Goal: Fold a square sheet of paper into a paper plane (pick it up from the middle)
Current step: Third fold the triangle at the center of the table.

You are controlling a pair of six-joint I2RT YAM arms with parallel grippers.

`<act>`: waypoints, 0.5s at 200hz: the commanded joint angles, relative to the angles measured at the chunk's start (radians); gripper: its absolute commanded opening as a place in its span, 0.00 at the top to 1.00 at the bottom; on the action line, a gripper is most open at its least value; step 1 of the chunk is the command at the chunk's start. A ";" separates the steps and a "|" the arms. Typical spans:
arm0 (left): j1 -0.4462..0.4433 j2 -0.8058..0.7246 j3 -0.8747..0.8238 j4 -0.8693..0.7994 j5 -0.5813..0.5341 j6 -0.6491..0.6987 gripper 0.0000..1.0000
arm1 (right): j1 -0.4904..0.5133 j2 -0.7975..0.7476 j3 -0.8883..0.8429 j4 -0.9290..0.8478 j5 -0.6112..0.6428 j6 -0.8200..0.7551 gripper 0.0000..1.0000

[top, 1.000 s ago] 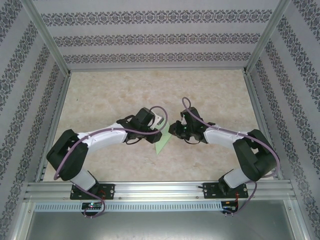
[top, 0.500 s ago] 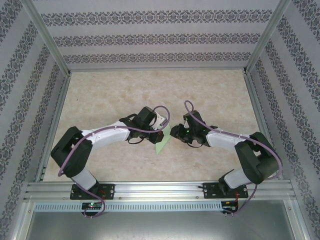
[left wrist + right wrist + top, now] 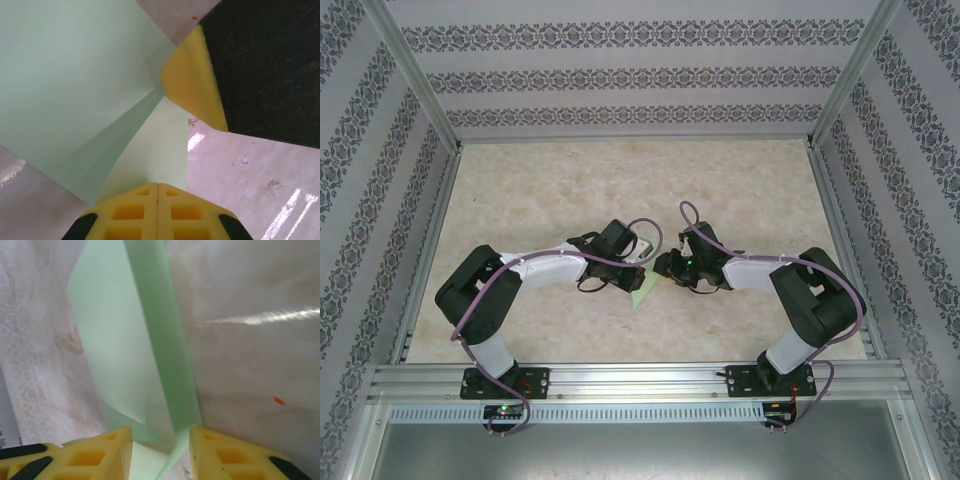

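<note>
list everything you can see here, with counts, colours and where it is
folded paper sheet: one, pale green, mid table between the claws
table: one, beige marbled, under everything
patterned walls: three, white with dark bands, left, back, right
aluminium rail: one, silver, near edge
left arm: one, white and black, from the left
right arm: one, white and black, from the right
left claw: one, yellow, shut on the sheet
right claw: one, yellow, open, straddling a raised fold

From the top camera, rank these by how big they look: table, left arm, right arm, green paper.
1. table
2. left arm and right arm: these look about alike, so they are not ranked
3. green paper: a small sliver
</note>
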State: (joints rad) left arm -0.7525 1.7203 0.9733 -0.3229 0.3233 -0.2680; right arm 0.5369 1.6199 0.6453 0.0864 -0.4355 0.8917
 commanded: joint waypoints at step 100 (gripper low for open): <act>0.011 -0.061 -0.057 0.029 -0.099 -0.018 0.96 | 0.012 0.111 0.089 0.061 -0.146 -0.127 0.65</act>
State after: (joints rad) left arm -0.7525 1.6897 0.9222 -0.3164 0.2531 -0.2714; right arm 0.5434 1.7142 0.6983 0.1276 -0.5274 0.8402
